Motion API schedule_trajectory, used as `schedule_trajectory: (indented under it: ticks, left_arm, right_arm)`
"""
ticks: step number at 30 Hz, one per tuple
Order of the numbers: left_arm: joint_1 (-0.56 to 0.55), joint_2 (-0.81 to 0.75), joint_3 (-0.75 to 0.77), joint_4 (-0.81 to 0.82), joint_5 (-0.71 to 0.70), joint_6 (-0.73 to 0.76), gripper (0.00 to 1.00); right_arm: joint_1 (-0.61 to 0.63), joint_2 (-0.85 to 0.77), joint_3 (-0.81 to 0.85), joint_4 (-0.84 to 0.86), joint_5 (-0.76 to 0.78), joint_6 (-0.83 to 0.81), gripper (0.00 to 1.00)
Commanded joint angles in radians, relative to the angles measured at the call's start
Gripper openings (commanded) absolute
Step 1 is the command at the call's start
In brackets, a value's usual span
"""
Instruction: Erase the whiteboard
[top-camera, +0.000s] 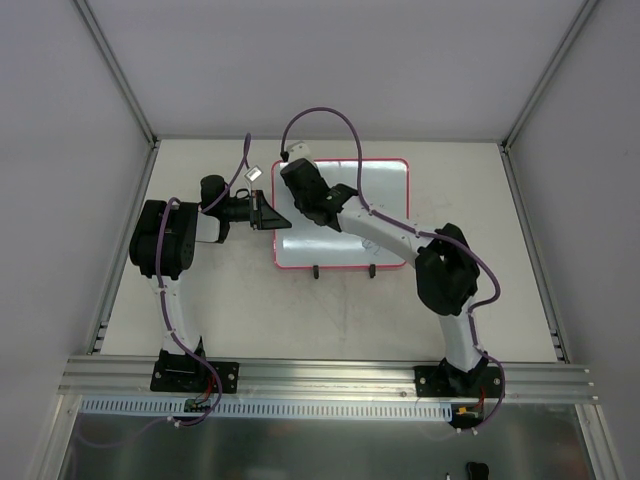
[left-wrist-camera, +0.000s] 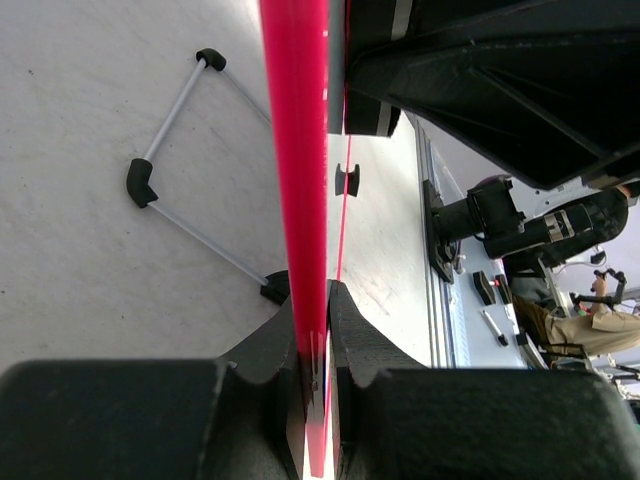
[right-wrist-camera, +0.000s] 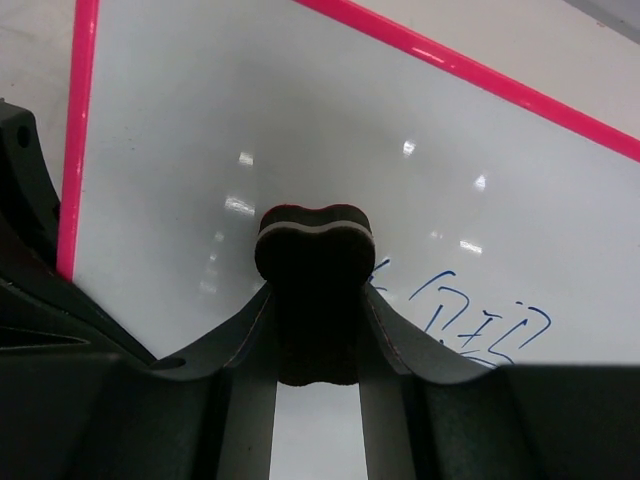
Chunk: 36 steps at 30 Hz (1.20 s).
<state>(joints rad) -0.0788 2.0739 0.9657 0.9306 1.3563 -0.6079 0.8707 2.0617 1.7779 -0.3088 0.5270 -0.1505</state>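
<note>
Pink-framed glossy whiteboard (top-camera: 385, 192) face-up, blue handwriting on it, black feet nearside.

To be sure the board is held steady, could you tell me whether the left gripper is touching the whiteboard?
Touching. The left wrist view shows the left gripper shut on the whiteboard, both fingers pressed against its pink frame.

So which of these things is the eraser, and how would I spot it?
Start at the whiteboard, the white panel with a pink frame mid-table. The right gripper hangs over it, shut on the eraser. Unlike the smooth black fingers either side, it is a small dark bone-shaped pad with a pale stripe.
</note>
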Motion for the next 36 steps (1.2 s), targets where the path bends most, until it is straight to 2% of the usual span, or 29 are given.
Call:
schedule_trajectory:
  ticks: [1, 8, 18, 25, 36]
  left_arm:
    - [-0.038, -0.003, -0.032, 0.014, -0.095, 0.108, 0.00]
    - [-0.039, -0.005, -0.033, 0.017, -0.095, 0.109, 0.00]
    - [-0.041, -0.006, -0.038, 0.020, -0.094, 0.112, 0.00]
    - [-0.041, -0.009, -0.041, 0.024, -0.094, 0.115, 0.00]
    - [-0.042, -0.012, -0.044, 0.025, -0.092, 0.119, 0.00]
  right_arm:
    - [-0.078, -0.060, -0.078, -0.023, 0.088, 0.020, 0.00]
    - [-0.174, -0.176, -0.262, 0.040, 0.084, 0.051, 0.00]
    - [-0.286, -0.273, -0.396, 0.115, 0.065, 0.089, 0.00]
    - [-0.239, -0.238, -0.356, 0.126, 0.027, 0.104, 0.00]
    - [-0.058, -0.088, -0.109, 0.103, 0.018, 0.083, 0.00]
